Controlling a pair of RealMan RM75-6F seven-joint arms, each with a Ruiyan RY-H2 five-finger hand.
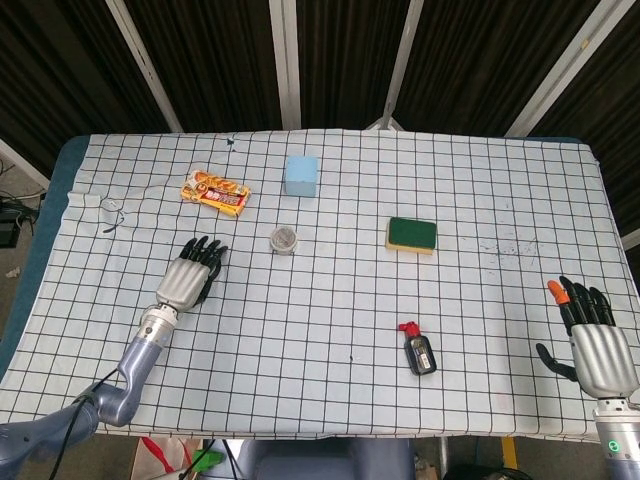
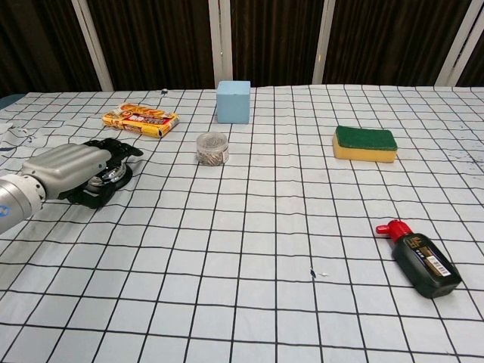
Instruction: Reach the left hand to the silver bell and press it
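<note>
The silver bell point(image 2: 107, 179) on its black base sits at the left of the table, partly seen beneath dark fingers in the chest view. My left hand point(image 2: 66, 168) lies palm down over it, fingers stretched across the dome and touching it. From the head view the left hand point(image 1: 188, 277) hides the bell almost entirely. My right hand point(image 1: 591, 338) hovers at the table's near right corner, fingers spread, holding nothing.
A snack packet point(image 1: 215, 192) lies behind the bell. A blue cube point(image 1: 301, 175), a small jar of clips point(image 1: 284, 240), a green-and-yellow sponge point(image 1: 411, 235) and a black ink bottle point(image 1: 419, 350) with a red cap are spread across the checked cloth point(image 1: 330, 320).
</note>
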